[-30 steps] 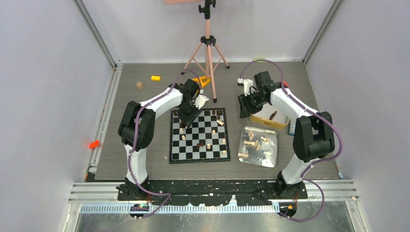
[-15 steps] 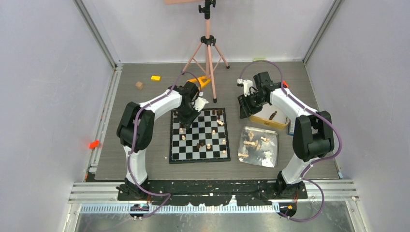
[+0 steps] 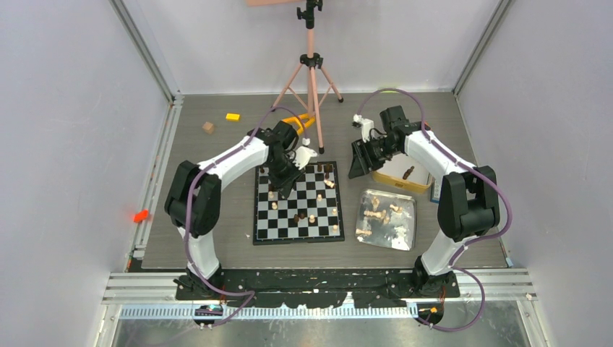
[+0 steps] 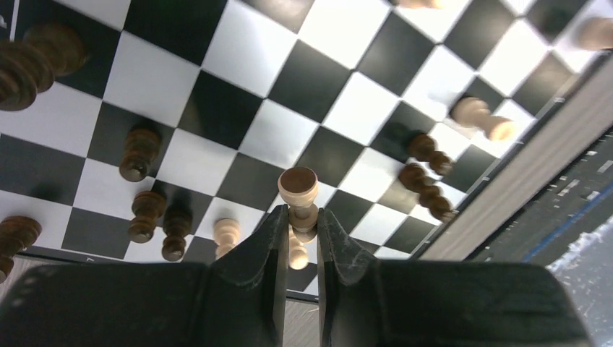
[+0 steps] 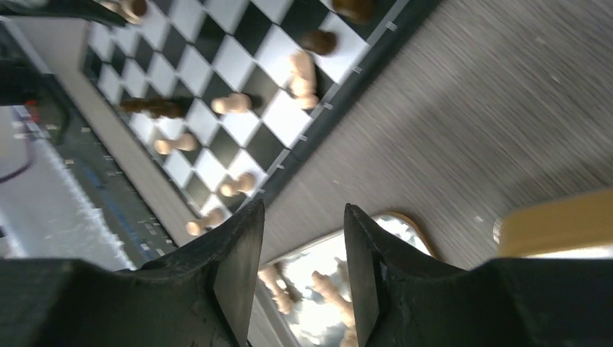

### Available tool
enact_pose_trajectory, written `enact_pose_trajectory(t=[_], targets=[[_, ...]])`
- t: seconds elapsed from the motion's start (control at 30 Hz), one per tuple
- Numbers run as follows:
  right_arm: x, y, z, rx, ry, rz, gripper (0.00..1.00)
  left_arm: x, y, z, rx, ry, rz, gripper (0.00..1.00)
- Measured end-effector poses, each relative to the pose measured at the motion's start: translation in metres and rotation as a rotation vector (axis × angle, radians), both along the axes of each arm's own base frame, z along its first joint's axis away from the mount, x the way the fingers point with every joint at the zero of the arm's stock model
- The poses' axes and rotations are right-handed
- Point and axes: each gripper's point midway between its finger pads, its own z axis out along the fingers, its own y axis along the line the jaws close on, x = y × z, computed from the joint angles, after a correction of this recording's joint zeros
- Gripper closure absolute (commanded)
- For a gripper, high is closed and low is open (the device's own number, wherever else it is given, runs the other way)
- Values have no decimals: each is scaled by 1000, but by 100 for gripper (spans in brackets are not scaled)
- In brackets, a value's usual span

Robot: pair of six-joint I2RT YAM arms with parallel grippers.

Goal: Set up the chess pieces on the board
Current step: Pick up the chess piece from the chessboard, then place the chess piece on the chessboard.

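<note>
"While the left claw (image 4: 300, 217) is clamping that pale pawn (image 4: 298, 186), which way is the piece lying?"

"It is running straight along the fingers (image 4: 249, 267). The flat foot is poking out past the tips toward twelve o'clock in the wrist view, and the stem is pinched between them. I cannot tell whether its foot is touching the board (image 3: 289, 224)."

"Where on the board is that happening?"

"From above, the claw is hanging over the eleven o'clock corner. Only the left arm is anywhere near. The right claw (image 3: 359, 160) is sitting off the board at about two o'clock, well apart, its fingers standing open with nothing between them."

"So what is the next move depending on?"

"I am guessing the pawn is going down upright on a square, so the tilt of that long axis is what is mattering."

"How many chess pieces (image 3: 311, 218) are you counting?"

"Under the left wrist I am counting about seven dark ones and four or five pale ones besides the held pawn, some cut off at the edges. There is one board, one tray (image 3: 410, 210) at three o'clock and one tin (image 3: 401, 184) at two o'clock. One dark piece (image 3: 408, 172) is lying in the tin. The tray's heap is looking too small to count."
</note>
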Motion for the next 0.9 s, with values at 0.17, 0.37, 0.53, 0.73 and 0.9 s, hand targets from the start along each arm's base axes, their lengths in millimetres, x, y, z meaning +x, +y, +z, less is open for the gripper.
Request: enact_pose_trajectory(t=[0.17,0.37,0.53,0.73,0.9], targets=[[-3,28,27,191,31,27,46,-4,-23,29,-126,-22,-43,96],[-3,61,59,399,92,30,40,-8,-53,64,-262,-61,-90,95],[-9,88,65,481,165,61,39,-14,-71,78,-310,-92,-134,95],[-20,116,58,515,265,91,41,-16,-79,81,-321,-102,-146,95],[-28,127,55,526,307,110,45,-15,-78,82,-315,-109,-135,95]])
